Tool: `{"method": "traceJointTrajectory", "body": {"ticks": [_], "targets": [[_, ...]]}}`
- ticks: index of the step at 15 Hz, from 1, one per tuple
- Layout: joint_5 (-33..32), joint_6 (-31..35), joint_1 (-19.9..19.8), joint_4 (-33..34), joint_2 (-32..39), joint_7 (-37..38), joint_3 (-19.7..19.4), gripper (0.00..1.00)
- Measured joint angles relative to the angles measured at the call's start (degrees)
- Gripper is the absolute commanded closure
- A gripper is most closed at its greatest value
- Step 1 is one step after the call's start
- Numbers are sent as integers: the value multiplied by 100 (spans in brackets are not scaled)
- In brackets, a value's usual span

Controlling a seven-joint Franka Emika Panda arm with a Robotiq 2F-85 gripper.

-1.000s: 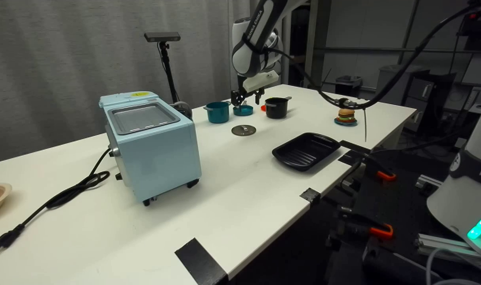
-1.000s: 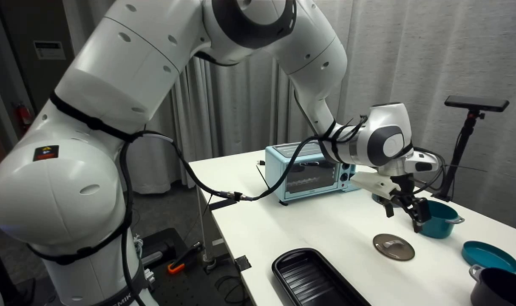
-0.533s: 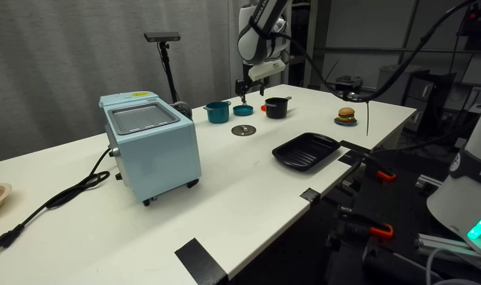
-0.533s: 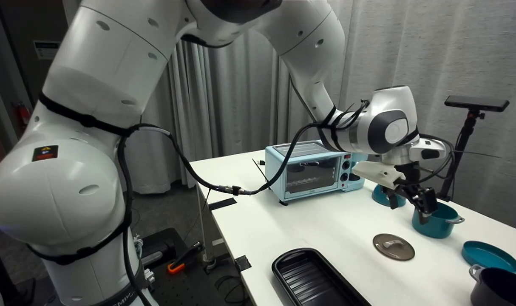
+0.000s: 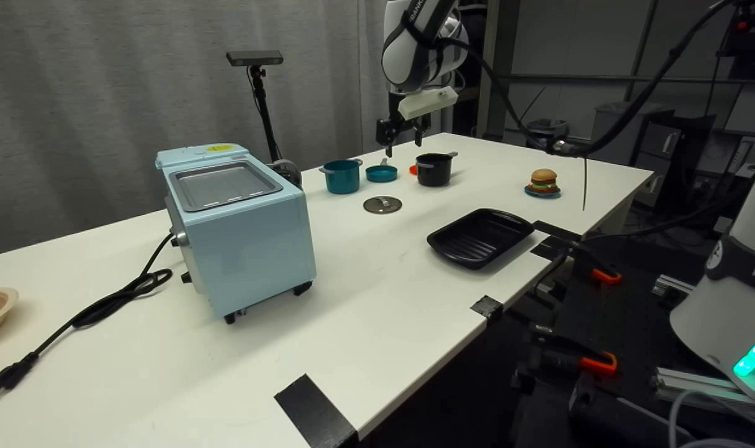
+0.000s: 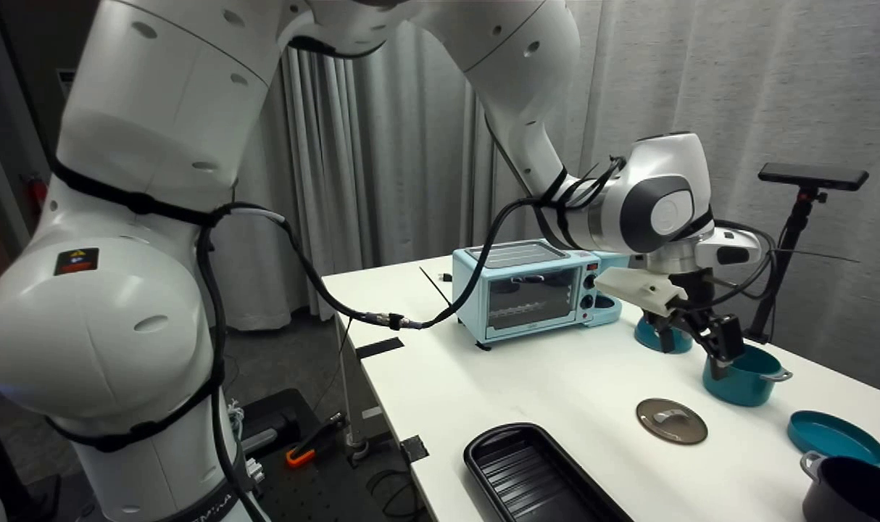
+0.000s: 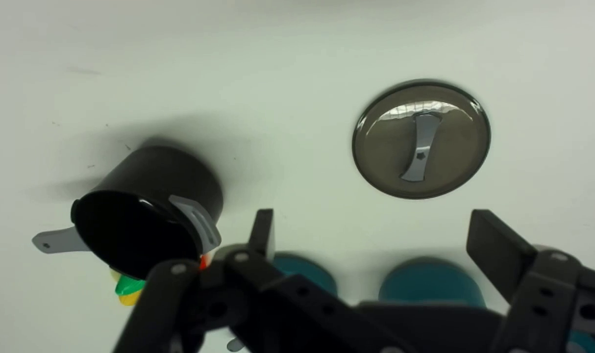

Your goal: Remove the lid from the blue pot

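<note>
The lid, a round grey-brown glass disc with a light grey handle, lies flat on the table, apart from the blue pot, in both exterior views. The blue pot, small and teal with grey handles, stands upright and uncovered; it also shows in an exterior view. In the wrist view the pot is partly hidden behind the gripper. My gripper is open with nothing between its fingers. It hangs above the table in both exterior views, touching neither lid nor pot.
A shallow teal pan and a black pot stand near the blue pot. A black tray lies by the table edge. The light-blue oven is large. A toy burger and a camera stand also show.
My gripper has risen and, in an exterior view, shifted right, away from the table surface. It stays open. The lid and the blue pot have not moved.
</note>
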Motion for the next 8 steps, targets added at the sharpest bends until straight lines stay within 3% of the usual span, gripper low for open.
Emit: {"method": "traceJointTrajectory", "body": {"ticks": [8], "targets": [[-2,2,0,-60,-45,0,-1,0]]}}
